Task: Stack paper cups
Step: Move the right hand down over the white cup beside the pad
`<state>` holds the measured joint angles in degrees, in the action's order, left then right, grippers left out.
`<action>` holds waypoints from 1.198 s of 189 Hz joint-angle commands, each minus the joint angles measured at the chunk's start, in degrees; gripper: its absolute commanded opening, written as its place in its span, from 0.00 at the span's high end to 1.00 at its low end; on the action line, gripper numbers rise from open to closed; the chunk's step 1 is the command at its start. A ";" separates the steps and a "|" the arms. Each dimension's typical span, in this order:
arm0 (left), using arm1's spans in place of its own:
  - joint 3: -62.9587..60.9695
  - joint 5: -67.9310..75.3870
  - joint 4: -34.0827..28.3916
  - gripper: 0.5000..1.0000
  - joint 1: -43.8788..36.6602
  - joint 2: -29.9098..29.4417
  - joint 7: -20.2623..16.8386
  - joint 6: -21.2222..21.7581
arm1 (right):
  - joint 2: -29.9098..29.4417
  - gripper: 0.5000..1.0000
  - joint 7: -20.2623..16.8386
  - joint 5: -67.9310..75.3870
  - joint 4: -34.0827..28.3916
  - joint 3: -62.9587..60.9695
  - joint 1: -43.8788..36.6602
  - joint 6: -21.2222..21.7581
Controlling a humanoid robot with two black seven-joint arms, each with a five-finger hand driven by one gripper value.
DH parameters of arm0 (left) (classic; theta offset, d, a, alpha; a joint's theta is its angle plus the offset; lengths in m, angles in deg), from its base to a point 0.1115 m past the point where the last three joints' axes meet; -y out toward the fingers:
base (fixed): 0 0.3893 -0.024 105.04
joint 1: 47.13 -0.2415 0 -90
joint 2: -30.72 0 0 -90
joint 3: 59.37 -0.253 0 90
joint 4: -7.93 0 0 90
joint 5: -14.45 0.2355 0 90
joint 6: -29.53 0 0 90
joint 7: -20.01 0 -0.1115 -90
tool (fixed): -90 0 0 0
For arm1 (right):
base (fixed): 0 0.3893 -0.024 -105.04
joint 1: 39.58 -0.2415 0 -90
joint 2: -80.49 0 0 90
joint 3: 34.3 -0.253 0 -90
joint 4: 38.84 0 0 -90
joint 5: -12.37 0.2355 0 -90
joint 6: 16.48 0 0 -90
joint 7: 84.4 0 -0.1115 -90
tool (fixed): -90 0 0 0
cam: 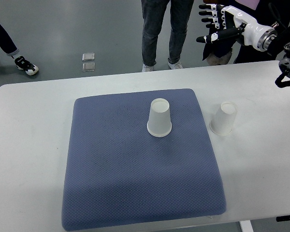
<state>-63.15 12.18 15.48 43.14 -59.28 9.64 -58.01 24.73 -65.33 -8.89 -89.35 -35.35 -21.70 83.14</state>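
Two white paper cups stand upside down. One cup (159,117) is on the blue mat (111,164), near its far middle. The other cup (224,118) rests on the white table just right of the mat. My right hand (213,23) is raised high at the top right, beyond the table's far edge, with its fingers spread and holding nothing. It is well away from both cups. The left arm does not show.
The white table (29,145) surrounds the mat. A person in jeans (159,34) stands beyond the far edge, another person's shoe (26,65) shows at top left. Two small square plates (88,62) lie on the floor.
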 commanded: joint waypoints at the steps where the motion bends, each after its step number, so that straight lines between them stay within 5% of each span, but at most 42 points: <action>1: 0.00 -0.01 0.00 0.00 0.00 0.00 0.00 0.00 | 4.25 0.17 0.09 -8.36 -3.81 2.90 -3.20 4.53; 24: 0.00 -0.01 0.00 0.00 0.00 0.00 0.00 0.00 | 8.20 0.17 0.26 -20.04 -6.97 4.04 -6.01 11.55; 59: 0.00 -0.01 0.00 0.00 0.00 0.00 0.00 0.00 | 11.90 0.17 0.26 -33.58 -12.07 4.04 -7.16 14.37; 130: 0.00 -0.01 0.00 0.00 0.00 0.00 0.00 0.00 | 10.75 0.17 0.26 -53.36 -13.65 4.31 -2.59 6.99; 227: 0.00 -0.01 0.00 0.00 0.00 0.00 0.00 0.00 | 9.52 0.18 0.62 -62.14 -16.64 4.31 3.39 4.62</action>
<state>-63.15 12.17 15.48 43.14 -59.28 9.64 -58.01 34.53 -64.74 -68.37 -106.02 -31.04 -19.37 89.51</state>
